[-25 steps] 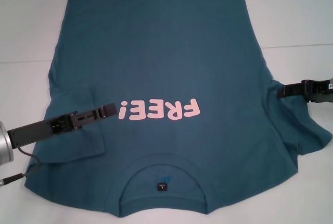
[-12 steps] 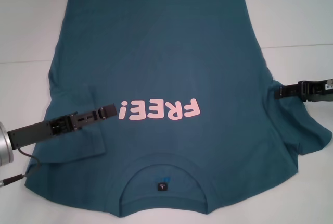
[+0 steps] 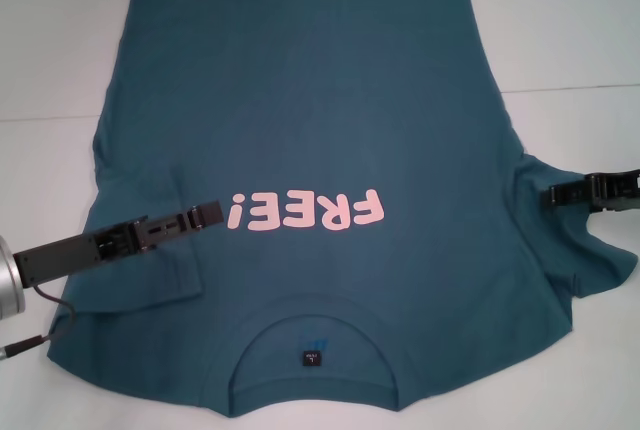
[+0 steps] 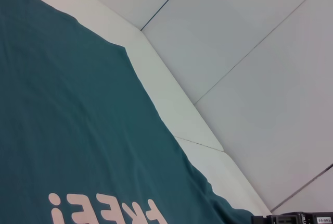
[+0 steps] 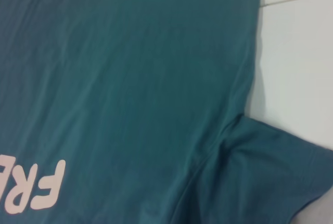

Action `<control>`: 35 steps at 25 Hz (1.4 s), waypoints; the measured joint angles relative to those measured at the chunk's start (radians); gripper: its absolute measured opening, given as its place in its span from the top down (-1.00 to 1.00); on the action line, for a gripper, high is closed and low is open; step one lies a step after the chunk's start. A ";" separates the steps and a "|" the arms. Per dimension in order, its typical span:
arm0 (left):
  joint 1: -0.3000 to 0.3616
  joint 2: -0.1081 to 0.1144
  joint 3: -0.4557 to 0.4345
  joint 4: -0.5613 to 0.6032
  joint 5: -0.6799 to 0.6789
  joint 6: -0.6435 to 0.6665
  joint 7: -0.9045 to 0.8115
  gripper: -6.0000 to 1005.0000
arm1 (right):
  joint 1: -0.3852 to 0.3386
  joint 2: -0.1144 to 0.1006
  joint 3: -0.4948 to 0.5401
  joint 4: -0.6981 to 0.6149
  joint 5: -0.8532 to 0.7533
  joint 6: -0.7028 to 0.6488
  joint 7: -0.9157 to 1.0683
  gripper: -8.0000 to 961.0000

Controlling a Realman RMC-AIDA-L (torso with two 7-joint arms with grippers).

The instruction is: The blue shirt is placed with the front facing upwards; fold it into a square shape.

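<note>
The blue shirt (image 3: pixel 320 120) lies flat, front up, on the white table (image 3: pixel 60 50), collar (image 3: pixel 315 335) and dark neck label (image 3: pixel 314 358) nearest me. The pink "FREE!" print (image 3: pixel 305 212) reads upside down. The shirt's left sleeve (image 3: pixel 150 250) is folded inward onto the body. My left gripper (image 3: pixel 210 213) hovers well above that folded sleeve, its tip just left of the print. My right gripper (image 3: pixel 552 194) hovers over the spread right sleeve (image 3: pixel 590 250), near the armpit. The shirt also shows in the left wrist view (image 4: pixel 78 130) and the right wrist view (image 5: pixel 130 78).
Bare white table surrounds the shirt, with a seam line (image 3: pixel 580 88) at the right. A cable (image 3: pixel 45 325) trails from my left arm at the near left. The right gripper's tip shows far off in the left wrist view (image 4: pixel 291 218).
My right gripper has drawn back to the right, away from the shirt's armpit and out over the sleeve. The left gripper and the shirt have not moved.
</note>
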 joint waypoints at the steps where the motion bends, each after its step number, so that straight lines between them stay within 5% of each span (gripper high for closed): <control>1: 0.000 0.000 0.000 0.000 0.000 0.000 0.000 -0.86 | 0.000 0.002 0.000 0.000 -0.001 0.003 -0.003 -0.67; 16: -0.004 0.000 0.000 0.000 -0.001 0.000 0.000 -0.86 | 0.020 0.042 -0.044 0.001 -0.011 0.066 -0.036 -0.67; 24: -0.004 0.000 0.000 0.000 -0.001 0.000 -0.002 -0.86 | 0.019 0.034 -0.048 -0.007 -0.013 0.065 0.007 -0.67; 35: -0.003 0.000 0.000 0.000 -0.001 0.000 -0.002 -0.86 | 0.016 0.035 -0.050 -0.032 -0.048 0.060 0.038 0.23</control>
